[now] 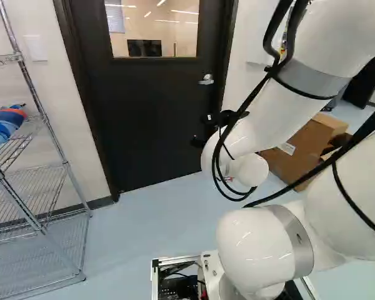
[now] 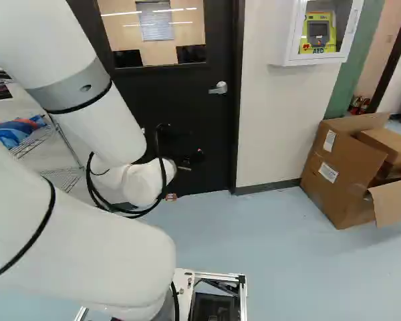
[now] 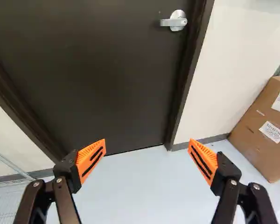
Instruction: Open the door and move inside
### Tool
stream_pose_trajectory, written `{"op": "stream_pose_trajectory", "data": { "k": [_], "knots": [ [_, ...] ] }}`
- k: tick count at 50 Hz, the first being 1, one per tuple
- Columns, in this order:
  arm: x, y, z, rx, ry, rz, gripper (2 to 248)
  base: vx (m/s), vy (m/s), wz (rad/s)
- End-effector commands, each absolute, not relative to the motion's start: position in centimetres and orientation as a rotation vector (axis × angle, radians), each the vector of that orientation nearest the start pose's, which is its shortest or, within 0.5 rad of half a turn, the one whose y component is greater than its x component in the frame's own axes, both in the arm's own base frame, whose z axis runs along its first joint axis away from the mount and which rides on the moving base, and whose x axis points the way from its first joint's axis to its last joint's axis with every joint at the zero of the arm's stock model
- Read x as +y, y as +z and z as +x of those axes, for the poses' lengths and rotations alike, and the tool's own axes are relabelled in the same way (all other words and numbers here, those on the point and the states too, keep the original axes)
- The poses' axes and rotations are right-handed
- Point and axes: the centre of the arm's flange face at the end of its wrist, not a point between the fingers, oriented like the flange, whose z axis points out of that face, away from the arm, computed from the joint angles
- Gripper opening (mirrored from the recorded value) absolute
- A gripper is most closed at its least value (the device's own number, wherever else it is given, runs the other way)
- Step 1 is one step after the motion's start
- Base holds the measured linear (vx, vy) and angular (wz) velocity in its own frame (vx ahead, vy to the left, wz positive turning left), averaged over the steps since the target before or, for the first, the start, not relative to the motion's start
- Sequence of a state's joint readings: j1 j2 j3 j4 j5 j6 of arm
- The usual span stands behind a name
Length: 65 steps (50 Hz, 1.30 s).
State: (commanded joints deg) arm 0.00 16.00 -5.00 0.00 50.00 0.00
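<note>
Wrist view: my jaws are spread wide, ribbed orange pads [image 3: 90, 157] well apart and gripping nothing, probably to leave room for a handle. Ahead stands a closed, flat black door [image 3: 98, 79], its silver metal lever handle [image 3: 176, 21] near the edge beside the cream wall [image 3: 228, 51]. My jointed white arm [image 1: 269, 119] seems posed low, so I judge it must rise to reach the handle.

There is one door [image 1: 150, 119], one handle [image 3: 174, 21], one window [image 1: 153, 28], one rack [image 1: 65, 164], one wall cabinet [image 2: 314, 60], two orange pads [image 3: 91, 159], at least two boxes [image 2: 344, 174].
</note>
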Motion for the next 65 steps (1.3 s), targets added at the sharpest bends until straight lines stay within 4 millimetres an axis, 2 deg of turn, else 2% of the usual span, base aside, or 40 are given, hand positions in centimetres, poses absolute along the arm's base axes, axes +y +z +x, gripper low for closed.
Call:
{"op": "stream_pose_trajectory", "data": {
  "k": [23,65],
  "knots": [
    [0.0,36.56,27.03,0.0,-1.824,-2.558,247,0.125,-0.026,0.149],
    [0.0,36.56,27.03,0.0,-1.824,-2.558,247,0.14,-0.022,0.001]
  ]
}}
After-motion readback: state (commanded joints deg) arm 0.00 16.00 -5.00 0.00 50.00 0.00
